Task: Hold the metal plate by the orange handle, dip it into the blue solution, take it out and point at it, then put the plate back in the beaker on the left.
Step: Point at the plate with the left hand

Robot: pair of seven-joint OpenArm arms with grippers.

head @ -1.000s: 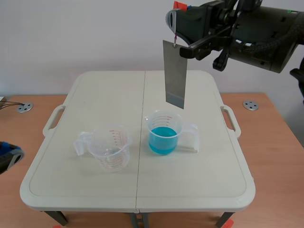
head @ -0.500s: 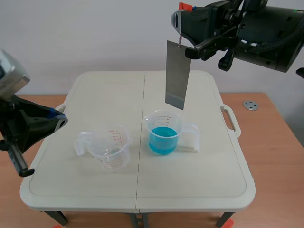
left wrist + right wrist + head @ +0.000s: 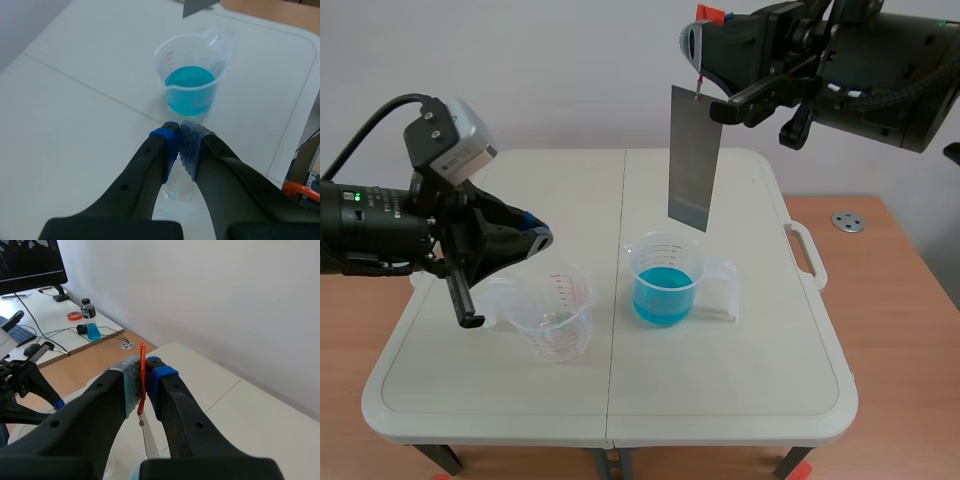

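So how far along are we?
The right gripper grips the orange handle, and the metal plate hangs clear above the blue solution; a darker band along its bottom edge suggests the dip is done. In hand: the left gripper, shut, is by the empty beaker, not yet pointing at the plate. Left: the pointing, then plate into that beaker.

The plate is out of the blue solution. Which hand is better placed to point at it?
Left. The left hand is shut on nothing and aimed toward the metal plate. The right hand is occupied, clamped on the orange handle, holding the plate above the blue solution.
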